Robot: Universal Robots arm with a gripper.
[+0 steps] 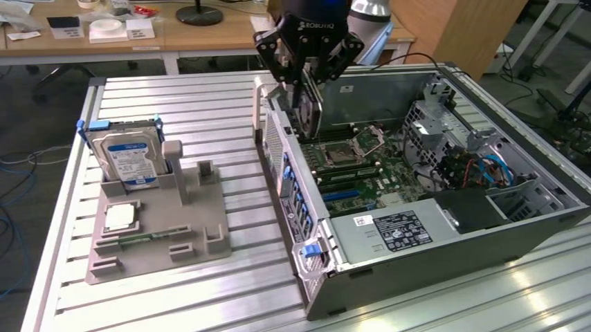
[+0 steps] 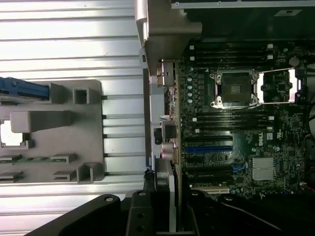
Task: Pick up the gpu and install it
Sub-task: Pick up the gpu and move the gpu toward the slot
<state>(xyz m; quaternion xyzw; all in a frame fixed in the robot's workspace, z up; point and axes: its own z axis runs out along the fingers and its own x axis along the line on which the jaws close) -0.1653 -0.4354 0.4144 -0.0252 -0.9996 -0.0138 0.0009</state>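
Observation:
The gpu (image 1: 308, 114) is a thin dark card held on edge, and my gripper (image 1: 309, 84) is shut on its upper part. It hangs over the open computer case (image 1: 544, 207), just inside the case's rear wall and above the motherboard (image 1: 369, 173). In the wrist view the gpu (image 2: 166, 179) appears edge-on with its silvery bracket side, between the fingers of my gripper (image 2: 165, 216). Below it lies the motherboard's rear edge. The card's lower edge stands clear of the board.
A grey parts holder (image 1: 157, 221) sits on the slatted table (image 1: 203, 104) at the exterior view's left. It carries an upright hard drive (image 1: 129, 155), a small square chip (image 1: 120, 216) and a memory stick (image 1: 138, 238). Inside the case are a CPU socket (image 1: 356, 149) and drive cages (image 1: 443, 131).

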